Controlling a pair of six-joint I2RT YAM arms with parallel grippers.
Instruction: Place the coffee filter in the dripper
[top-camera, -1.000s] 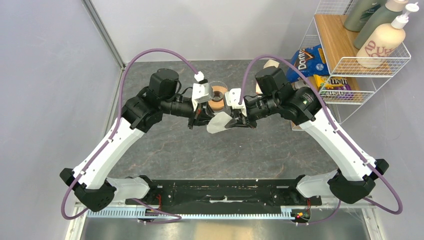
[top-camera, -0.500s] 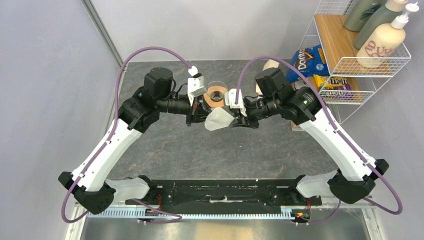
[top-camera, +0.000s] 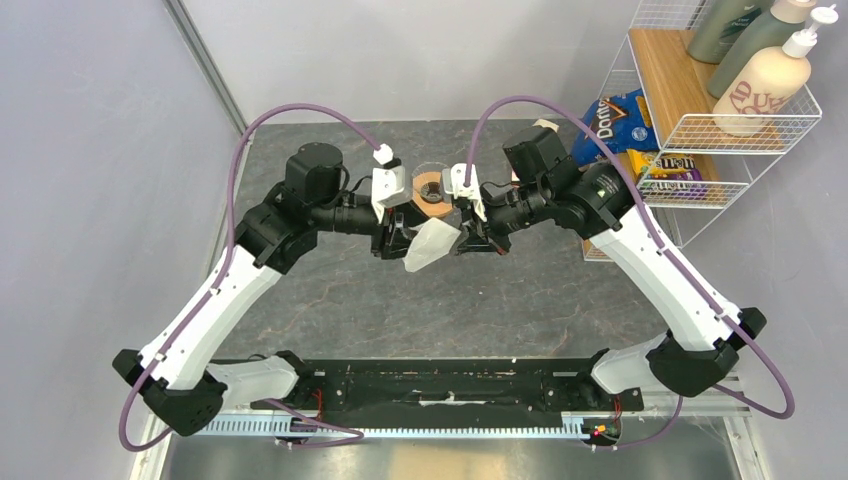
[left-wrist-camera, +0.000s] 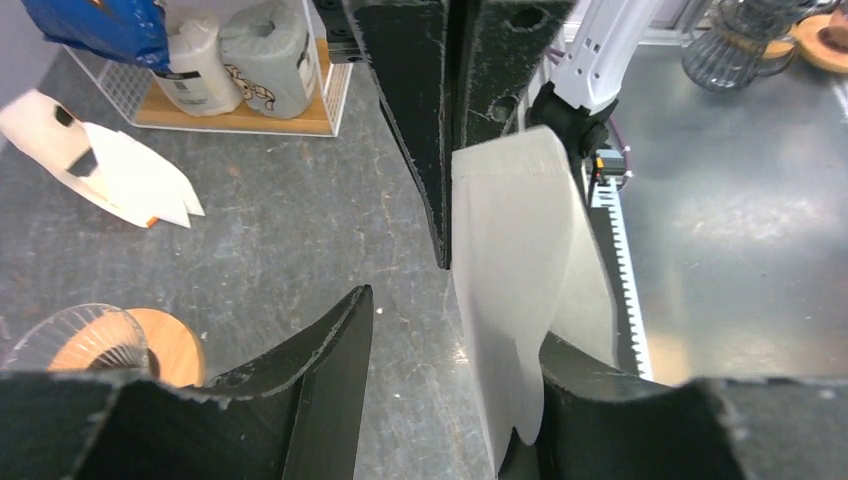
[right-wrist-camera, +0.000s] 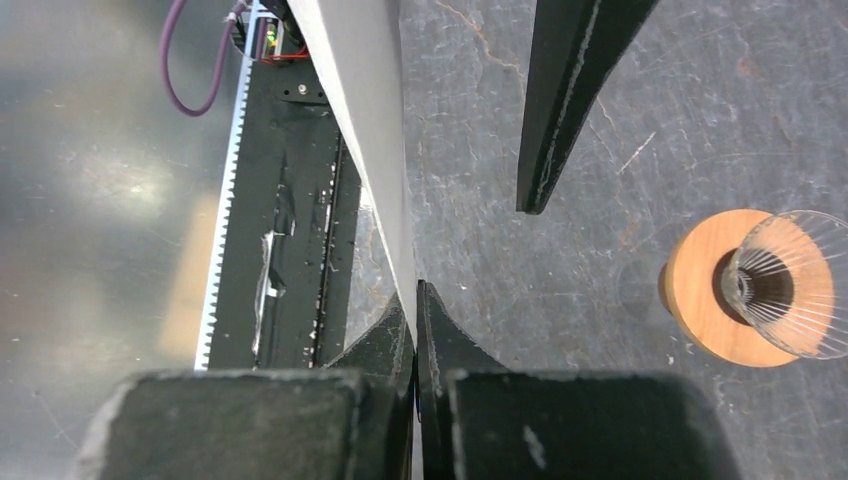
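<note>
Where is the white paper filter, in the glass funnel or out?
Out. The coffee filter hangs pinched in the right gripper above the table, and the dripper stands apart with no paper inside.

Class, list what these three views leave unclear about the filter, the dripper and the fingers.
- Top view: white wrist camera mounts cover part of the clear glass cone dripper with a wooden ring.
- Left wrist view: the thin white paper coffee filter covers one tip of the left fingers, so contact is unclear.
- Right wrist view: the filter is edge-on and cut by the top edge; shape unreadable.
</note>
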